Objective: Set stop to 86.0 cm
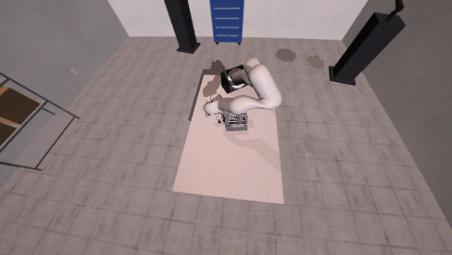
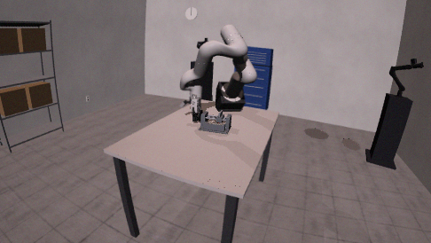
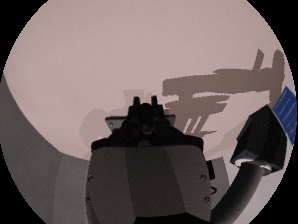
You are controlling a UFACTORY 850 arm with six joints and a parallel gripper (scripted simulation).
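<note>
The grey fixture with its rails and stop stands on the table; its end plate shows behind the fingers in the wrist view. The stop and the scale are too small to read. My gripper points down at the fixture's left end. Its fingers are nearly together, with a small gap, and are shut on the handwheel there. The handwheel is mostly hidden by the dark fingers and gripper body.
The pale table top carries the fixture and the arm's black base behind it. The arm arches over the fixture's back side. Away from the table stand a blue cabinet, dark pillars and a shelf rack with boxes.
</note>
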